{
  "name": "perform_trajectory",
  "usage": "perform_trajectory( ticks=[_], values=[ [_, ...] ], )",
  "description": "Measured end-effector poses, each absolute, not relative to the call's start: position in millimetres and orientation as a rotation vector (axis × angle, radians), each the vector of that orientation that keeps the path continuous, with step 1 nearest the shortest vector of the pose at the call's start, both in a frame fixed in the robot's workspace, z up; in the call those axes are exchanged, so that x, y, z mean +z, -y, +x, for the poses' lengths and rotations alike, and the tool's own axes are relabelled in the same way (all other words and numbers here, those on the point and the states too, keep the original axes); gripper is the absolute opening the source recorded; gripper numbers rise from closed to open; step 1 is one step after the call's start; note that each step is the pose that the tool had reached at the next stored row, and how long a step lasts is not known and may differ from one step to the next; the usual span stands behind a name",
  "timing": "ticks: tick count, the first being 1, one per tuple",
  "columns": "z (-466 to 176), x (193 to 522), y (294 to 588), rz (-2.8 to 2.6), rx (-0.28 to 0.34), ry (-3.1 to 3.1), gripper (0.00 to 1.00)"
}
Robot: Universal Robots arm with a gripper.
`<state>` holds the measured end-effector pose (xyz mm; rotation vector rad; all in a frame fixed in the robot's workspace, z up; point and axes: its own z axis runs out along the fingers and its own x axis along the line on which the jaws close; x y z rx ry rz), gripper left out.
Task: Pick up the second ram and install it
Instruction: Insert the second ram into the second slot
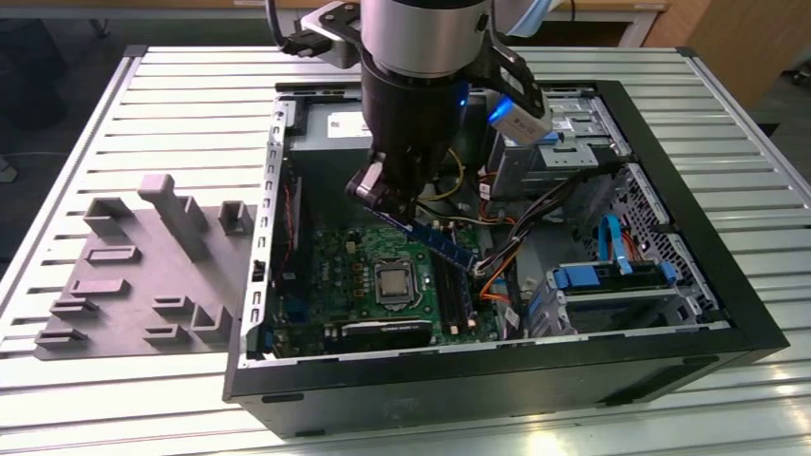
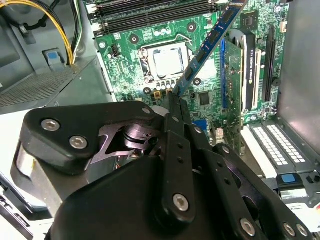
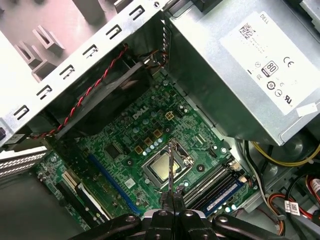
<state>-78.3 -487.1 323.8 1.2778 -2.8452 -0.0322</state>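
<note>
The arm [image 1: 419,85] points straight down into the open computer case [image 1: 709,285]. The gripper [image 1: 390,207] is low over the green board [image 1: 336,271]. Its fingers [image 2: 176,107] pinch one end of the second ram [image 1: 443,245]. The blue stick slants in the air beside the silver chip [image 1: 395,282], close to the black slots [image 1: 459,302]. I cannot tell if its low end touches them. In the first wrist view the ram is seen from its edge, like a thin line [image 3: 171,165]. In the exterior view the big arm hides the back of the case. A grey tray [image 1: 127,275] lies outside, on the exterior view's left.
</note>
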Motion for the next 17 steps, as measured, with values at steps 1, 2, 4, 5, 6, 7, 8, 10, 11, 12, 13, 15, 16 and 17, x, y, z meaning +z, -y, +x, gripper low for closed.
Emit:
perform_trajectory(
  ticks=[1, 2, 4, 5, 6, 7, 8, 10, 11, 12, 13, 15, 16, 17],
  values=[
    [-78.3, 323.7, 487.1, 1.274, -0.032, 2.847, 0.11],
    [-78.3, 323.7, 487.1, 1.271, -0.032, 2.848, 0.11],
    [-78.3, 323.7, 487.1, 1.263, -0.032, 2.852, 0.11],
    [-78.3, 323.7, 487.1, 1.259, -0.032, 2.854, 0.11],
    [-78.3, 323.6, 487.1, 1.255, -0.032, 2.855, 0.11],
    [-78.3, 323.6, 487.1, 1.25, -0.032, 2.857, 0.11],
    [-78.3, 323.6, 487.1, 1.247, -0.033, 2.859, 0.11],
    [-78.3, 323.5, 487.1, 1.239, -0.033, 2.862, 0.11],
    [-78.3, 323.4, 487.1, 1.235, -0.033, 2.864, 0.11],
    [-78.3, 323.4, 487.1, 1.231, -0.033, 2.866, 0.11],
    [-78.3, 323.4, 487.1, 1.228, -0.033, 2.867, 0.11],
    [-78.3, 323.3, 487.1, 1.222, -0.033, 2.87, 0.11],
    [-78.3, 323.3, 487.1, 1.218, -0.033, 2.872, 0.11],
    [-78.3, 323.3, 487.1, 1.214, -0.033, 2.873, 0.11]
  ],
)
